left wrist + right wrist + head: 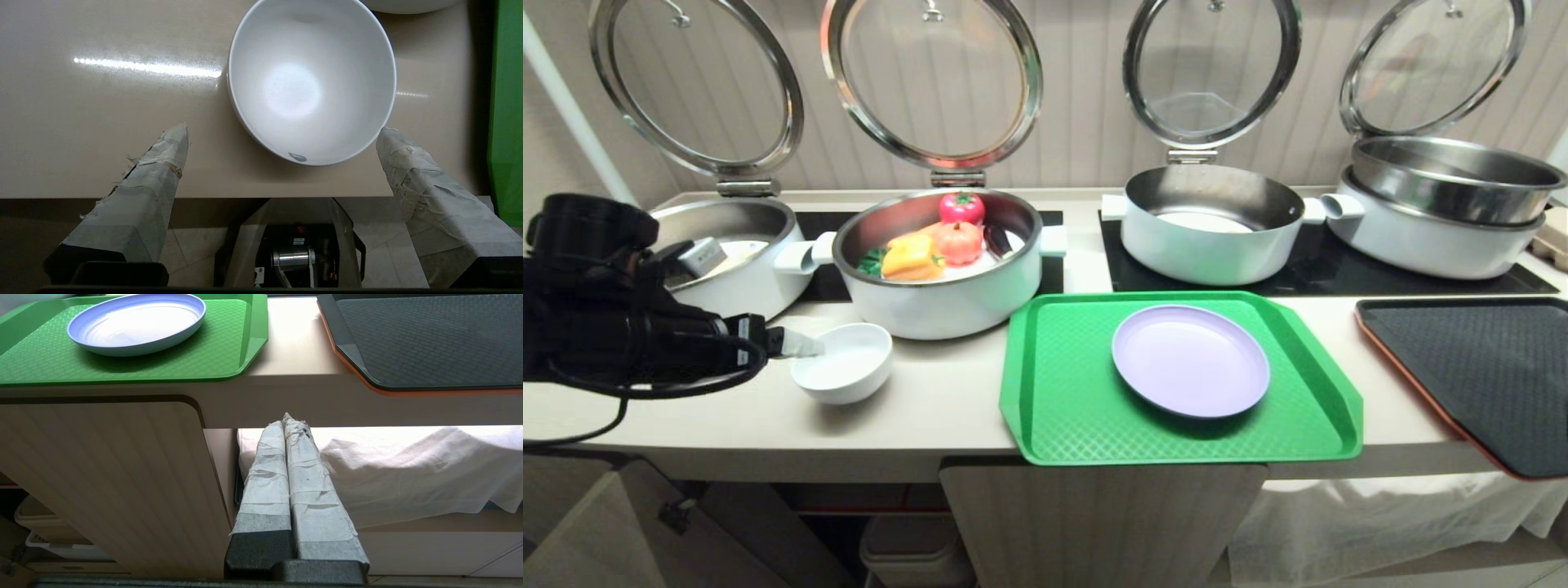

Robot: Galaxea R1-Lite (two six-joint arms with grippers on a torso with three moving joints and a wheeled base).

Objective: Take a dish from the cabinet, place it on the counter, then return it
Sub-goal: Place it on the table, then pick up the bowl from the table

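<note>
The bowl [842, 363] sits on the counter [915, 416], at 9 o'clock of the green tray [1054, 408]. The left gripper [282, 132] is spread wide just above it, not touching. The right gripper [287, 420] is closed, down by the cabinet [106, 477].

Bare counter [727, 425] lies open in front of the dish [843, 362]; behind it a vegetable-filled pot [939, 306] crowds close.

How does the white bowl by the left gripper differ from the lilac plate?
The bowl is white and deep; the lilac plate is flat and shallow. The bowl stands directly on the counter; the plate lies on the green tray. The bowl is smaller across. Both are round, upright and empty.
</note>
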